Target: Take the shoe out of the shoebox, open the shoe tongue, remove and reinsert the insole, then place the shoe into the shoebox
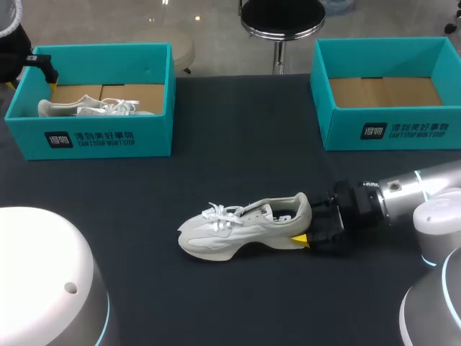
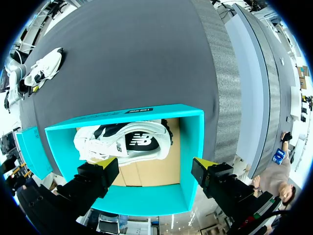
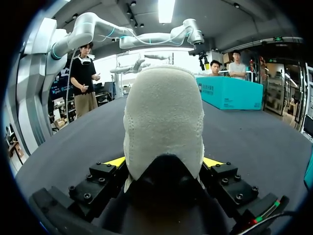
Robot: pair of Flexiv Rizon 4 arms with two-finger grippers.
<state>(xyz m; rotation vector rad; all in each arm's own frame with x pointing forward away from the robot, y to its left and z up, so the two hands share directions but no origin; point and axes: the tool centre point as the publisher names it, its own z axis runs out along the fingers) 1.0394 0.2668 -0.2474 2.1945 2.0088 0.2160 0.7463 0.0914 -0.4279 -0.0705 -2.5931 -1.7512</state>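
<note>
1. The white shoe point(image 1: 245, 225) stands upright on its sole on the dark surface point(image 1: 238, 158), a little below the middle of the head view. Its toe points to the frame's left and its heel to the right, the laces are tied, and it is outside both boxes.
2. The right hand point(image 1: 306, 225) comes in from the right edge and is clenched on the shoe's heel. In the right wrist view the heel point(image 3: 164, 122) fills the space between the fingers, and a yellow tip presses on each side of it (only the near tip shows from the head view).
3. The right hand point(image 3: 164, 164) lies low, close to the surface, with the right arm point(image 1: 410, 191) stretched out behind it towards the right edge.
4. The left shoebox point(image 1: 108, 137), teal, sits in the upper left of the head view. A second shoe point(image 1: 94, 108), also white, lies inside it on the brown cardboard floor.
5. The left hand point(image 1: 47, 71) hangs at the far left corner of that box. Its wrist view looks straight down into the box point(image 2: 188, 147); the left hand point(image 2: 154, 169) is released, its fingers spread wide and touching nothing, and the second shoe point(image 2: 127, 142) lies on its sole ahead of them.
6. The right shoebox point(image 1: 389, 130), the same teal, sits in the upper right, showing its cardboard floor and well apart from the white shoe.
</note>
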